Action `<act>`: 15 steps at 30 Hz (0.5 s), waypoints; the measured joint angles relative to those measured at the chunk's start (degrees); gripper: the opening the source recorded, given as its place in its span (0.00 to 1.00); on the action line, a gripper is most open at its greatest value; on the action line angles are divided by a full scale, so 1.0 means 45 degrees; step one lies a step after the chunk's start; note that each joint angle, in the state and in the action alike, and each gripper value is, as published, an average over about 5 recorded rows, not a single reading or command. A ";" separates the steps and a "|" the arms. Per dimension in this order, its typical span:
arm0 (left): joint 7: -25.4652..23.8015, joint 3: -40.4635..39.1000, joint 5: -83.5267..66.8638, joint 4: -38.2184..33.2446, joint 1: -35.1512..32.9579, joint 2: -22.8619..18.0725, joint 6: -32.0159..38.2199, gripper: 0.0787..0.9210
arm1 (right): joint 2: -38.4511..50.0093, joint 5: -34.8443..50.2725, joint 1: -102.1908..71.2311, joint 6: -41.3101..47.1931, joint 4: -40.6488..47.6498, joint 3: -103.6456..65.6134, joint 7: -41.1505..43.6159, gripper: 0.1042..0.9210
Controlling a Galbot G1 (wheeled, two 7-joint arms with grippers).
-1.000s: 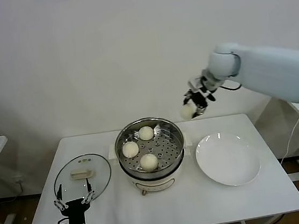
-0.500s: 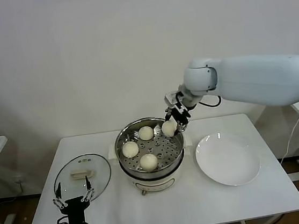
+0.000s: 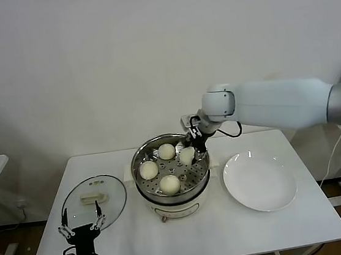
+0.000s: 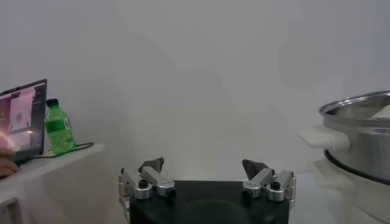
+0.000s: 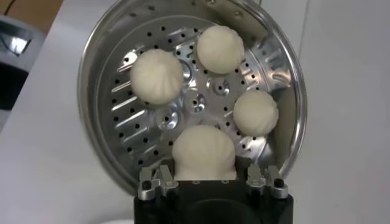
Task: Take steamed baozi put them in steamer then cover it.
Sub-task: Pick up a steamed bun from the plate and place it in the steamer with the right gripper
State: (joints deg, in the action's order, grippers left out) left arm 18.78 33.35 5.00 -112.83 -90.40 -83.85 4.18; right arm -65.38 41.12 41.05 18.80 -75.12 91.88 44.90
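a: biggest first. why's the round shiny stainless-steel steamer pot [image 3: 171,167] w/ the perforated tray parked where it is?

b: it sits on its cream-white electric base in the table's middle, so both arms reach it. lidless, which is why buns can go in from above. take the steamer as the landmark.

a: and the flat round white plate [image 3: 260,181]?

b: just right of the steamer, nothing on it. my guess: it was the source dish, kept close so the carry is short.

a: the round clear glass lid w/ metal rim and cream-white bar handle [image 3: 93,199]?

b: lying flat left of the steamer, handle up. prob put there so the left gripper [image 3: 82,231], idling near it w/ fingers apart, can grab it for the last step.

a: right gripper [image 3: 191,148]?

b: over the steamer's right-rear part, fingers clamped on the fourth pale cream-white round bun [image 5: 203,152]. wrist view shows the bun low over the free patch of tray, so i'd say it's held there for release into the only gap.

a: other buns?

b: three pale buns [image 3: 169,183] already on the tray, spread apart, so there's room for the last one and steam can pass, i reckon.

a: any brands, labels, writing?

b: none readable. the left wrist view has a green plastic bottle [image 4: 59,129] and a laptop screen [image 4: 22,120] well off from the steamer; label and screen are too small to read.
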 measured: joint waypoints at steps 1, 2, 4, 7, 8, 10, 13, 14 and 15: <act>-0.0001 0.0008 -0.0012 0.0004 0.0004 0.0004 0.0005 0.88 | -0.0053 0.0044 -0.0033 0.0055 0.0051 0.0035 -0.0041 0.61; -0.0002 0.0012 -0.0022 0.0007 0.0010 0.0007 0.0009 0.88 | -0.0105 0.0091 -0.0063 0.0110 0.0099 0.0067 -0.0078 0.61; -0.0004 0.0014 -0.0033 0.0007 0.0028 0.0007 0.0013 0.88 | -0.0204 0.0198 -0.0129 0.0218 0.0199 0.0119 -0.0143 0.61; -0.0005 0.0014 -0.0040 0.0007 0.0060 0.0007 0.0014 0.88 | -0.0355 0.0364 -0.0233 0.0386 0.0349 0.0198 -0.0227 0.61; -0.0006 0.0014 -0.0041 0.0007 0.0067 0.0008 0.0015 0.88 | -0.0408 0.0418 -0.0263 0.0436 0.0390 0.0226 -0.0246 0.61; -0.0006 0.0018 -0.0044 0.0007 0.0074 0.0012 0.0020 0.88 | -0.0505 0.0515 -0.0307 0.0523 0.0442 0.0286 -0.0271 0.61; -0.0007 0.0044 -0.0062 0.0013 0.0079 0.0021 0.0041 0.88 | -0.0600 0.0617 -0.0351 0.0621 0.0493 0.0381 -0.0279 0.61; -0.0008 0.0058 -0.0073 0.0019 0.0084 0.0025 0.0052 0.88 | -0.0620 0.0640 -0.0364 0.0650 0.0518 0.0409 -0.0281 0.61; -0.0008 0.0072 -0.0085 0.0028 0.0091 0.0029 0.0063 0.88 | -0.0639 0.0659 -0.0376 0.0679 0.0545 0.0432 -0.0282 0.61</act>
State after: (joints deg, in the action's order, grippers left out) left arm 18.74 33.68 4.62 -112.71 -89.99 -83.73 4.46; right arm -68.26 44.09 39.36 21.86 -72.67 93.82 43.63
